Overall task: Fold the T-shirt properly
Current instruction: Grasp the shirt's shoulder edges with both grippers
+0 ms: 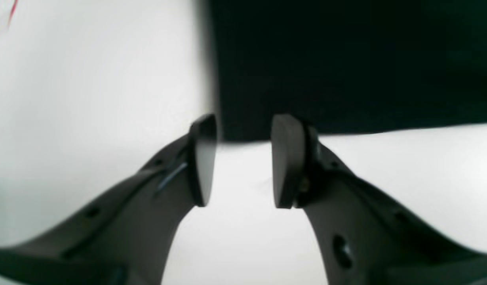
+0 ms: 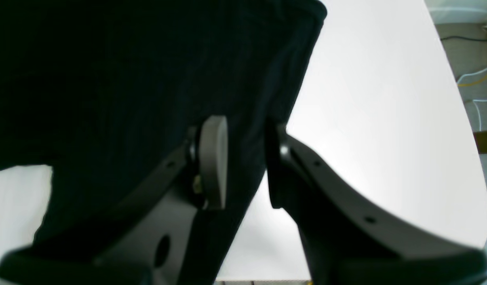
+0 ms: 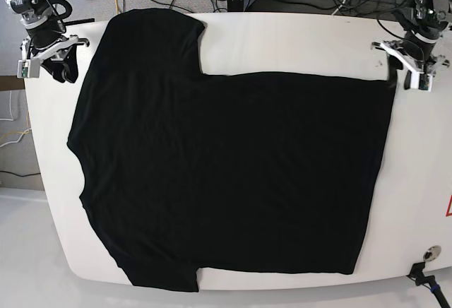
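Left claw [image 1: 243, 160] released, pads apart, nothing between, just at T-shirt [image 3: 226, 174] corner. Right claw [image 2: 245, 162] also released, hovering over sleeve edge, no fabric pinched. T-shirt spread flat on white surface [image 3: 296, 43], covering most of it.

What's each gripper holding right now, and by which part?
Nothing. Left gripper is open at a corner of the plain black fabric T-shirt; right gripper is open over its sleeve edge.

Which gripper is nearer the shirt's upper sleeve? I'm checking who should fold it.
Right. The right gripper sits beside the T-shirt at its upper sleeve. The left gripper is across the table, at the hem corner.
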